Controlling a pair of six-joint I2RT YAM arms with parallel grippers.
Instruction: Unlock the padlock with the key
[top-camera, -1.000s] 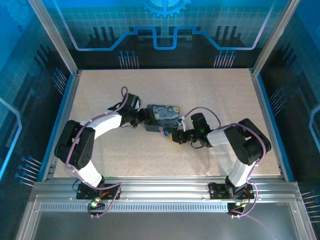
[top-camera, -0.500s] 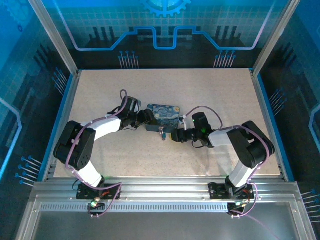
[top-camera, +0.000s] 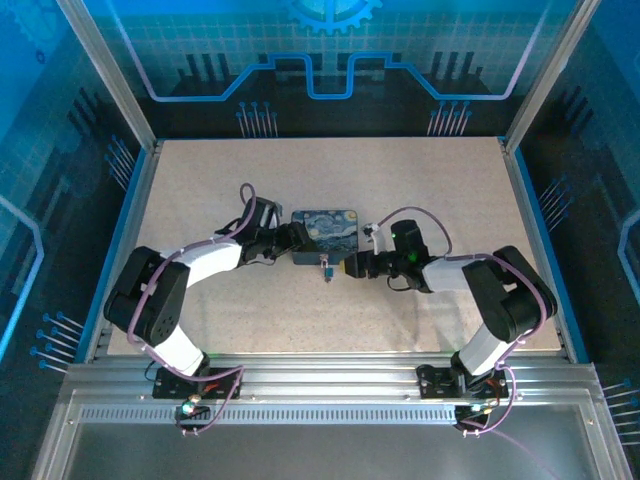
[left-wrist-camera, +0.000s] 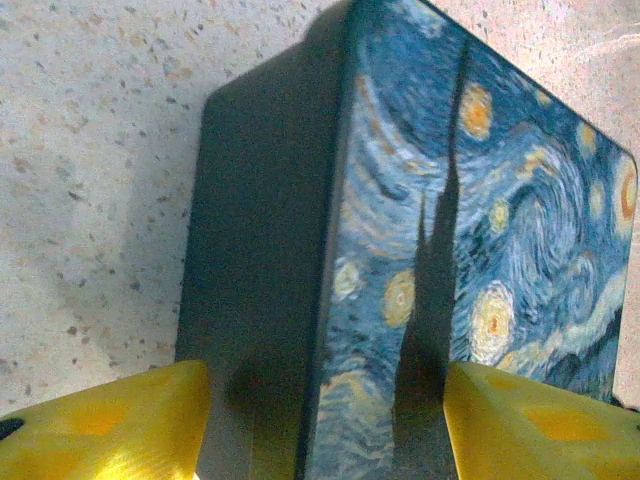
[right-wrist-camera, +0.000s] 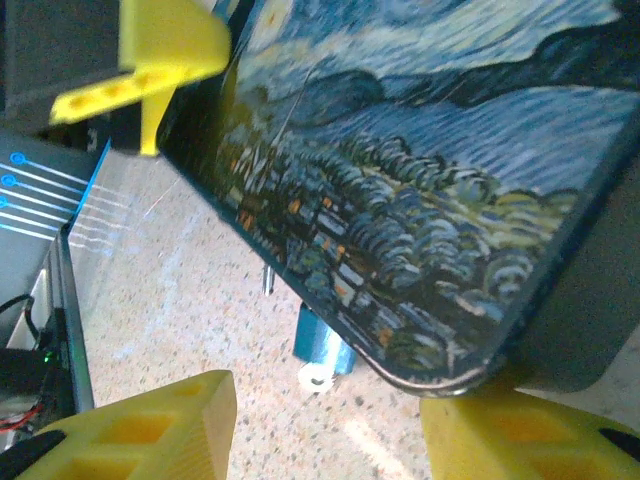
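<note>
The dark blue swirl-painted tin lies mid-table with my left gripper shut on its left end; the yellow fingers press both sides of the tin. The padlock hangs at the tin's front edge. In the right wrist view the padlock is a small blue body with a key's pale round head sticking out of its end and a thin shackle. My right gripper is open just right of it, its fingers apart and the lock ahead of the gap. The rest of the key is hidden.
The tin's front right corner sits right over my right finger. A left-gripper finger shows at the tin's far end. Speckled tabletop spreads around, bounded by blue rails and metal posts.
My right gripper has risen slightly. The tin and left gripper have turned a little. The padlock now hangs straight at the front edge.
</note>
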